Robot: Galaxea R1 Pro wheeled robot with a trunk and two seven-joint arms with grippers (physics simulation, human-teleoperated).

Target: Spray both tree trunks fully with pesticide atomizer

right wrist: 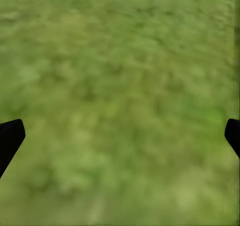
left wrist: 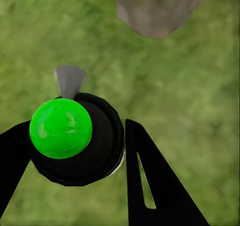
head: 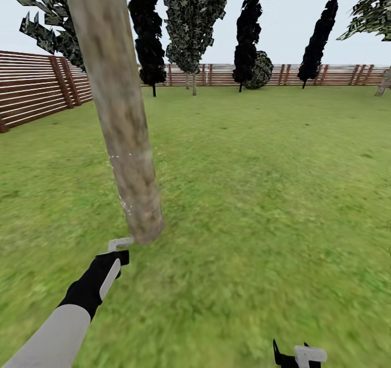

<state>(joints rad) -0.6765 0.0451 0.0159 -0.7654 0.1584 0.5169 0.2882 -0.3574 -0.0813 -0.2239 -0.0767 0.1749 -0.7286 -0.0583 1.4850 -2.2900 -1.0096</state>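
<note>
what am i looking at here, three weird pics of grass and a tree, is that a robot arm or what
Yes, it is a simulated two-armed robot in a fenced garden. The big picture comes from a camera on its head: its left arm reaches toward the foot of a thick tree trunk standing in the grass. The other two pictures come from cameras on each wrist, looking down along the claws. The left claw is closed around a spray bottle with a bright green top and a pale grey nozzle aimed toward the trunk. The right claw hangs open and empty over the lawn. More trees line the wooden fence.
</note>
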